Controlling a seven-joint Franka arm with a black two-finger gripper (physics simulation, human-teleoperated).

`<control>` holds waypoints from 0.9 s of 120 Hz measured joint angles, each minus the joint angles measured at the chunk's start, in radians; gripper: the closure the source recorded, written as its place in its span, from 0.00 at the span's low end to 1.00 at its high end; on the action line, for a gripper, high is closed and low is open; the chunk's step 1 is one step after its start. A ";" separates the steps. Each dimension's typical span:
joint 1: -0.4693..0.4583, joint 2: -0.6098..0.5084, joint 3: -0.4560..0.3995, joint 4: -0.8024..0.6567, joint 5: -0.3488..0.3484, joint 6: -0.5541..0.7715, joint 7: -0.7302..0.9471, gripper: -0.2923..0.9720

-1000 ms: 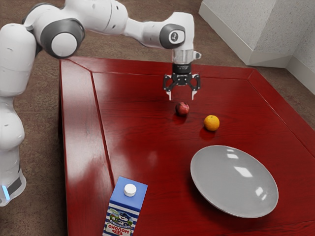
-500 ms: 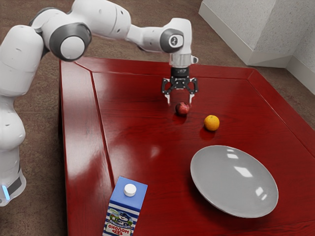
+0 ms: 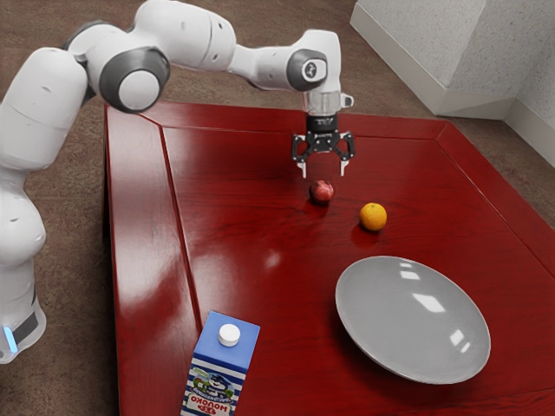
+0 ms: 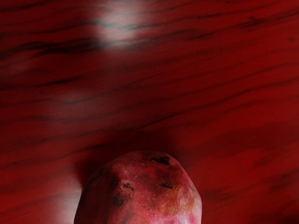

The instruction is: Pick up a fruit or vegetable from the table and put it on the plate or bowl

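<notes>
Your black two-finger gripper (image 3: pixel 323 171) hangs fingers-down over the polished red wooden table (image 3: pixel 225 217), at the end of the white jointed arm (image 3: pixel 199 39) that reaches in from the exterior view's left. Its fingers stand wide apart and grasp nothing. A clear gap separates their tips from the small round dark-red fruit (image 3: pixel 322 191), which rests on the table directly beneath them. In the wrist view the dark-red fruit (image 4: pixel 140 191) appears just under your hand, its mottled skin flecked with dark spots, against the streaked grain of the table (image 4: pixel 196 70). A small round orange fruit (image 3: pixel 373 216) lies on the table near the dark-red fruit, toward the exterior view's right and not touching it. The wide shallow grey plate (image 3: pixel 412 319) sits closer to the camera than both fruits, apart from them. An upright blue-and-white milk carton with a round white cap (image 3: pixel 221 364) stands at the table's near edge, well apart from fruits and plate.
</notes>
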 joint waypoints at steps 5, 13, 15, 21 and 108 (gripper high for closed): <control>-0.001 0.003 0.000 -0.003 -0.001 0.000 0.002 0.23; -0.002 0.012 -0.001 -0.008 -0.002 0.000 0.004 0.23; -0.003 0.014 -0.001 -0.009 -0.003 0.000 0.005 0.23; -0.008 0.018 -0.001 -0.012 -0.007 0.000 0.006 0.23; -0.171 -0.144 0.005 -0.021 0.022 -0.002 -0.044 0.50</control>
